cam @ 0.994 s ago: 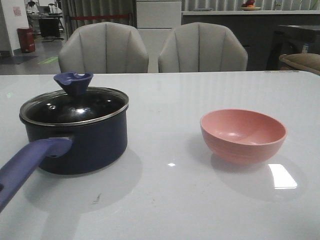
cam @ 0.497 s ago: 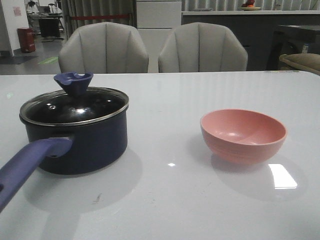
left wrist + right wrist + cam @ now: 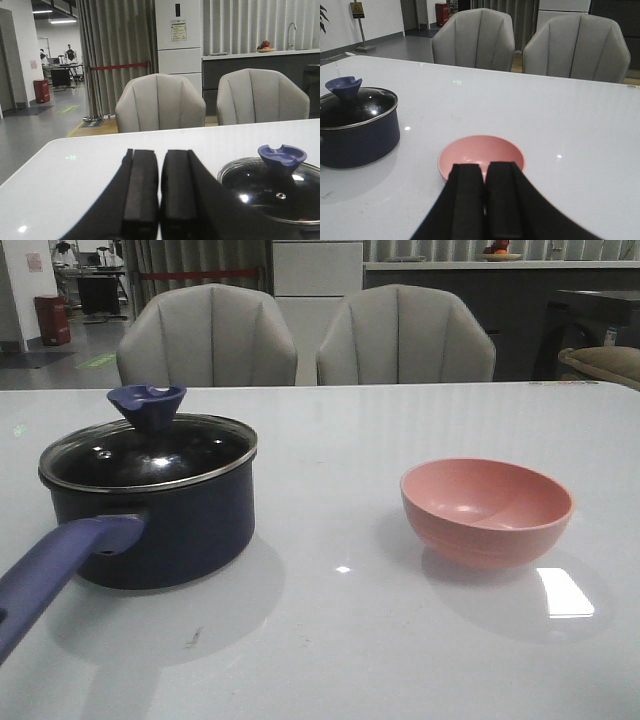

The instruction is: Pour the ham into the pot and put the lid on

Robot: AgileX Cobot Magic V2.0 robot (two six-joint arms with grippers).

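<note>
Both steps look done to you: lid sits on pot, bowl empty. Ham mostly hidden; faint orange bit under glass in left wrist view. Left gripper and right gripper fingers pressed together, holding nothing. Table wide open between pot and bowl; pot handle reaches toward near edge.
</note>
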